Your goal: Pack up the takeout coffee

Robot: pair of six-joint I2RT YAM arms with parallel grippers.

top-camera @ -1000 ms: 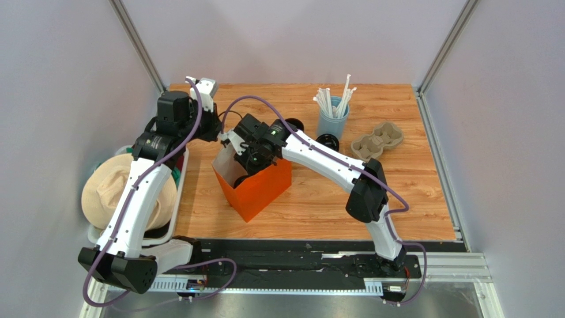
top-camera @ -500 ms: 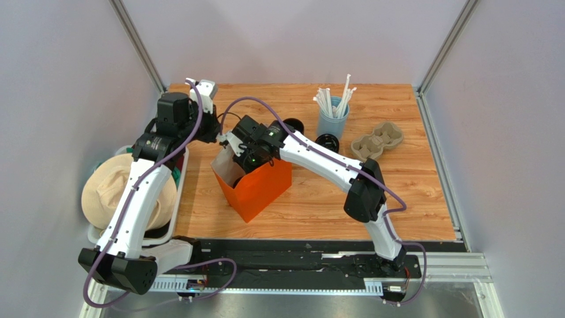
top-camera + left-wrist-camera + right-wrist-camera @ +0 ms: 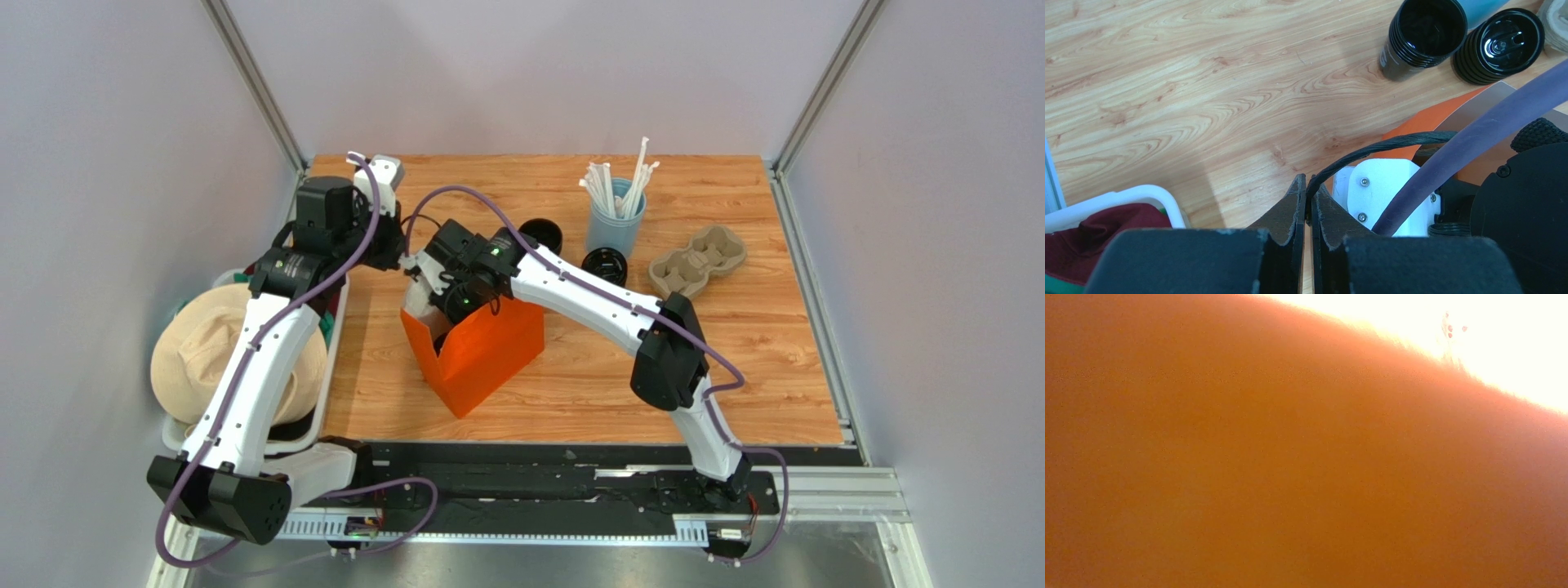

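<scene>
Standing upright just beyond the orange bag (image 3: 491,355), the takeout coffee (image 3: 605,262) lies nearest the right end effector (image 3: 456,300), sunk inside the bag, opening indiscernible.

Top view: bright, even light; soft shadows on surface (image 3: 761,355); left wrist: grain sharp, left end effector (image 3: 1308,196) blurred, dark; right wrist: unfocused orange haze, white glare upper right.

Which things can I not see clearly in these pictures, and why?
1. The right gripper: top view, hidden inside the orange bag, under its own wrist.
2. What the bag holds: right wrist view, only an orange blur.
3. The white basket: left wrist view, cut off by the frame edge.
</scene>
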